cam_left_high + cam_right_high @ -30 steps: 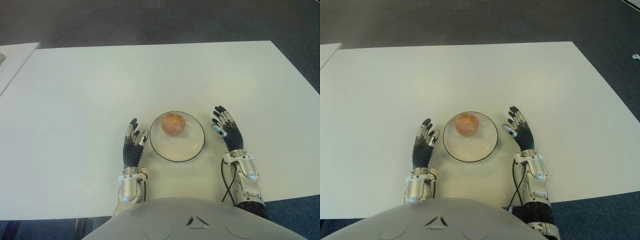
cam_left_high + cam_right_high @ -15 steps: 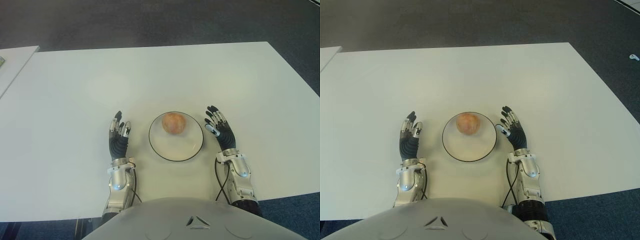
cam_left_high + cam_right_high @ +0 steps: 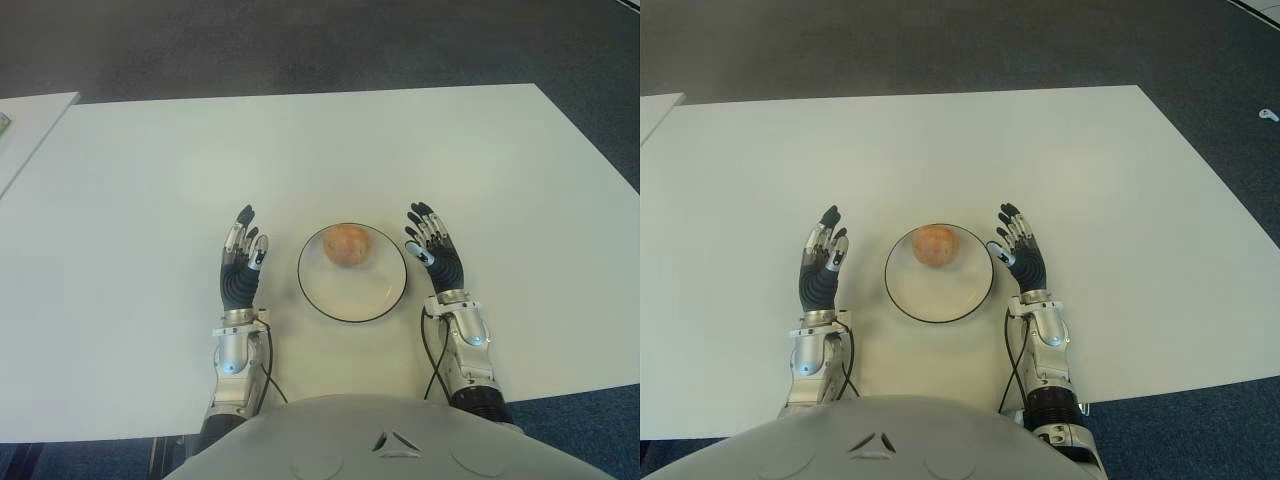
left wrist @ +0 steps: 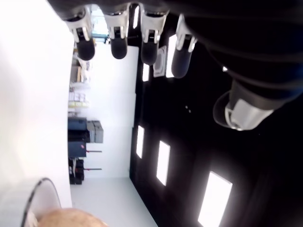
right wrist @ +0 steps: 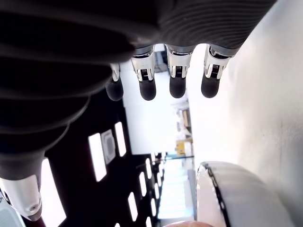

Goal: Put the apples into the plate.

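Note:
One reddish-orange apple (image 3: 346, 245) lies in the far part of a white plate (image 3: 368, 295) with a dark rim, near the table's front edge. My left hand (image 3: 241, 262) stands to the left of the plate with its fingers (image 4: 117, 47) straight and spread, holding nothing. On the plate's right side my right hand (image 3: 431, 251) is also open and empty, its fingers (image 5: 177, 86) extended. Both hands are close to the rim and apart from it. The plate rim (image 5: 213, 182) and the apple's edge (image 4: 71, 220) show in the wrist views.
The white table (image 3: 300, 160) stretches far ahead and to both sides. A second white surface (image 3: 25, 115) stands at the far left, with a gap between. Dark carpet (image 3: 320, 45) lies beyond the table.
My left hand moved left from the plate's rim, then forward slightly. My right hand has drifted closer to the plate's right rim. The apple and plate stay put.

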Motion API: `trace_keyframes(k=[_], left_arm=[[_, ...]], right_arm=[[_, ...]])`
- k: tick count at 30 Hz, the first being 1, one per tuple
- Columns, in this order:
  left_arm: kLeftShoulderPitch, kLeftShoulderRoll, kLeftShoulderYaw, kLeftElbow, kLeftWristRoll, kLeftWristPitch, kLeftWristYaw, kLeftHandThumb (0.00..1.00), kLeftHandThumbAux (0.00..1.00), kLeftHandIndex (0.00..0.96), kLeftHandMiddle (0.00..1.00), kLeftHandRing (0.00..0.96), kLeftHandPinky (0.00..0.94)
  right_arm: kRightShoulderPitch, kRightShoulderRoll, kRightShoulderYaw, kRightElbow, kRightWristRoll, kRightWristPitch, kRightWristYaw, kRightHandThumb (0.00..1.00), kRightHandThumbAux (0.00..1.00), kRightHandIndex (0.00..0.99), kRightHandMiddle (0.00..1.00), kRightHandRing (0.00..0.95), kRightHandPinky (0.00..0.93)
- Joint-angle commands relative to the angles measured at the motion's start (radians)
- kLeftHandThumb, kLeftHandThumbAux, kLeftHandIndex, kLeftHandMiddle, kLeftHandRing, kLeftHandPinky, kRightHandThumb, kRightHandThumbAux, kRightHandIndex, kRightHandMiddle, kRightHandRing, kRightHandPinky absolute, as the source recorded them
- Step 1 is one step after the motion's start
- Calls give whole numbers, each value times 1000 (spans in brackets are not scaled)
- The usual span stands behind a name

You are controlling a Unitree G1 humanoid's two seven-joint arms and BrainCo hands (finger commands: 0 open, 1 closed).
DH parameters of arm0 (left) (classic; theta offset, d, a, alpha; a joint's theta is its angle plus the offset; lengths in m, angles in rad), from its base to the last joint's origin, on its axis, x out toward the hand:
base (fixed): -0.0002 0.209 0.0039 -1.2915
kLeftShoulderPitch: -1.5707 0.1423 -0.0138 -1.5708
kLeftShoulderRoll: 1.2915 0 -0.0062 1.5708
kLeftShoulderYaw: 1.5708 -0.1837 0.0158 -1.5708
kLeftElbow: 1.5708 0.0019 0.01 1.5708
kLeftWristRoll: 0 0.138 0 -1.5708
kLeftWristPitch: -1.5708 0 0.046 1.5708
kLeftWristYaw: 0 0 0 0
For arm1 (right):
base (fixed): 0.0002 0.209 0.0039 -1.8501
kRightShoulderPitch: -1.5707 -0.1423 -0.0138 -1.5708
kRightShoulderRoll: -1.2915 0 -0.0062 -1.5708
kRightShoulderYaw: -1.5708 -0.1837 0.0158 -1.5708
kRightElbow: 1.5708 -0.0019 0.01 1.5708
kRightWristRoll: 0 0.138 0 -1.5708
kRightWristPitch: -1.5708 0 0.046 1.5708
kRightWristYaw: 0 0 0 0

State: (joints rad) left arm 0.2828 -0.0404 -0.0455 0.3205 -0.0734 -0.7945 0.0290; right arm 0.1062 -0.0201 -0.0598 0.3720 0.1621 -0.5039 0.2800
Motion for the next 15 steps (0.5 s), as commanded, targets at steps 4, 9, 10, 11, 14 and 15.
trace_keyframes(k=[4, 9, 10, 11, 14, 15], left_arm=[[37, 43, 50, 143, -87, -2, -125, 5, 489, 163, 52, 2, 17], [31, 35, 69, 156, -101, -5, -166, 0, 488, 132, 39, 0, 14], [29, 33, 71, 158, -102, -5, -172, 0, 487, 127, 37, 0, 13], [28, 32, 74, 162, -103, -7, -178, 0, 488, 122, 36, 0, 12], [24, 32, 81, 169, -90, -8, -181, 0, 492, 117, 39, 0, 18], [23, 32, 83, 170, -84, -9, -181, 0, 493, 116, 40, 0, 20]], right_arm=[[39, 60, 8, 73, 16, -28, -5, 187, 612, 0, 0, 0, 0], [34, 71, 8, 90, 2, -47, -19, 182, 613, 0, 0, 0, 0], [28, 72, 6, 98, 1, -48, -22, 180, 613, 0, 0, 0, 0], [24, 74, 4, 104, 1, -50, -23, 178, 612, 0, 0, 0, 0], [11, 77, 0, 123, 5, -50, -24, 175, 611, 0, 0, 0, 0], [8, 78, -2, 128, 5, -50, -24, 174, 611, 0, 0, 0, 0]])
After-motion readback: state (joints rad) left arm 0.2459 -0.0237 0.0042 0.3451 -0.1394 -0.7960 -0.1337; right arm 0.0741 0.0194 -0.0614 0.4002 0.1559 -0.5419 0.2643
